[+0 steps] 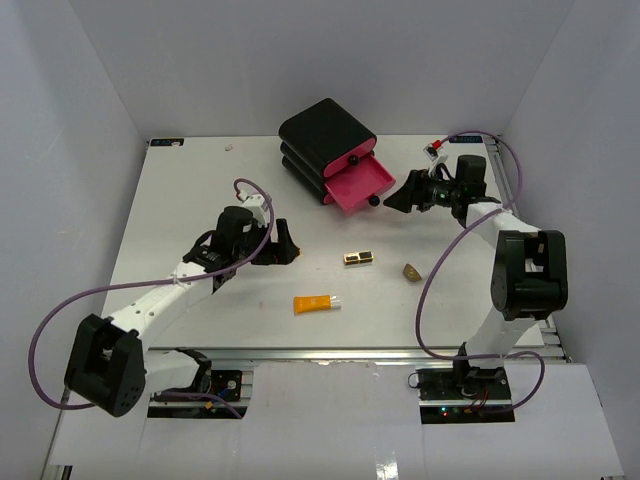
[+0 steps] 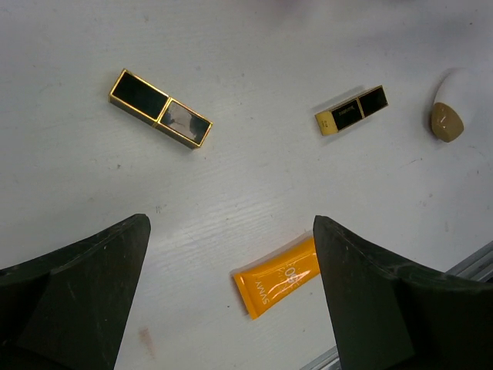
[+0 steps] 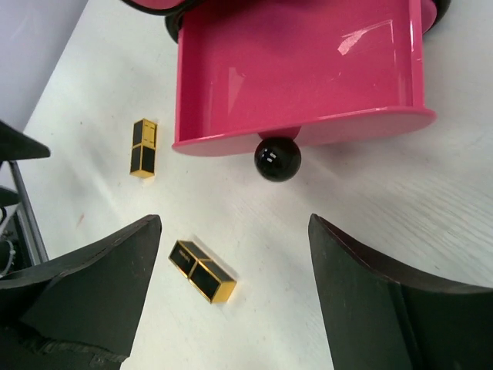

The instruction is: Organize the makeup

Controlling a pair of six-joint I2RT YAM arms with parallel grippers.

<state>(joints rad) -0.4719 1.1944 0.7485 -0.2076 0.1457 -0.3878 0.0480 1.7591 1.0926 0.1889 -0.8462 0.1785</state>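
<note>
My left tool (image 1: 283, 247) hangs low over the white worktop (image 1: 180, 200), its two dark fingers spread wide and gripping nothing. In its wrist view a black-and-gold square lipstick tube (image 2: 160, 119) lies flat just ahead of the left finger. Closer to the near edge lies an orange squeeze tube (image 1: 315, 303), its white cap pointing right; in my left wrist view one end is hidden behind the right finger. Further right a second black-and-gold lipstick tube (image 1: 359, 258) lies flat, and near it, apart from it, rests a white-and-brown egg-shaped piece (image 1: 411, 271). At the back of the worktop stands a black two-drawer box (image 1: 325, 135) with its lowest, glossy pink drawer (image 3: 300, 69) pulled out. My right tool (image 3: 235, 223) sits just beside that drawer's round black knob (image 3: 277, 159), fingers well apart on either side of the gap, touching nothing.
</note>
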